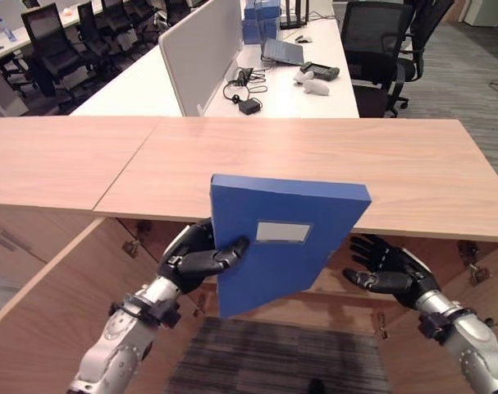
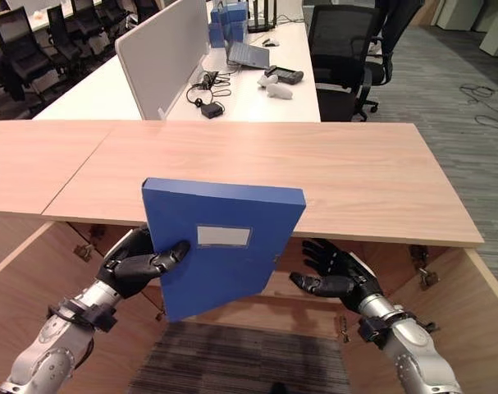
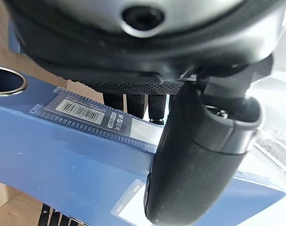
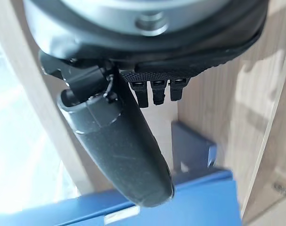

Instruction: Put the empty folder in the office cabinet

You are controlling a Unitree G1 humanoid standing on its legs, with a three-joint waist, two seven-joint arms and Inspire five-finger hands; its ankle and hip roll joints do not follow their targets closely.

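Your left hand (image 1: 201, 261) gripped the blue folder (image 1: 277, 246) upright below the cabinet (image 1: 314, 164) top; your right hand (image 1: 388, 269) hung open just beside it.

An open-plan office: rows of white desks (image 1: 314, 78) with a grey divider screen (image 1: 201, 51), black swivel chairs (image 1: 372, 41), probably a laptop (image 1: 281, 52), and grey carpet (image 1: 470, 82).

Our left hand (image 1: 195, 258) was raised with thumb and fingers curled in a pinch. Our right hand (image 1: 388, 269) hung beside it, fingers spread.
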